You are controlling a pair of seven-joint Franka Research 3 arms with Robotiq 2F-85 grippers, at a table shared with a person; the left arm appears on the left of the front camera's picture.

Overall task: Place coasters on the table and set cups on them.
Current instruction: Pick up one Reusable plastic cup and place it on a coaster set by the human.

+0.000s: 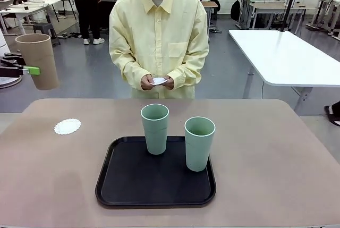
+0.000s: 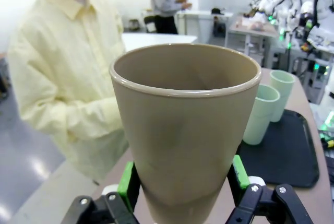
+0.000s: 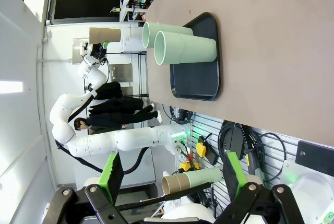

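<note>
Left wrist view: left jaws pinch tapered tan cup; right jaws spread.

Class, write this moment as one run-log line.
left tool: shut on tan cup, aloft | right tool: open, empty | coaster: on table | green cups: on tray

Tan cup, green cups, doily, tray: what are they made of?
Tan cup: matte plastic or fibre composite, likely; dull even surface, thin rim. Farther green cup and nearer green cup: same look, faint sheen. Doily: probably paper; thin, flat, lacy edge. Tray: black, likely plastic; matte, moulded raised rim.
</note>
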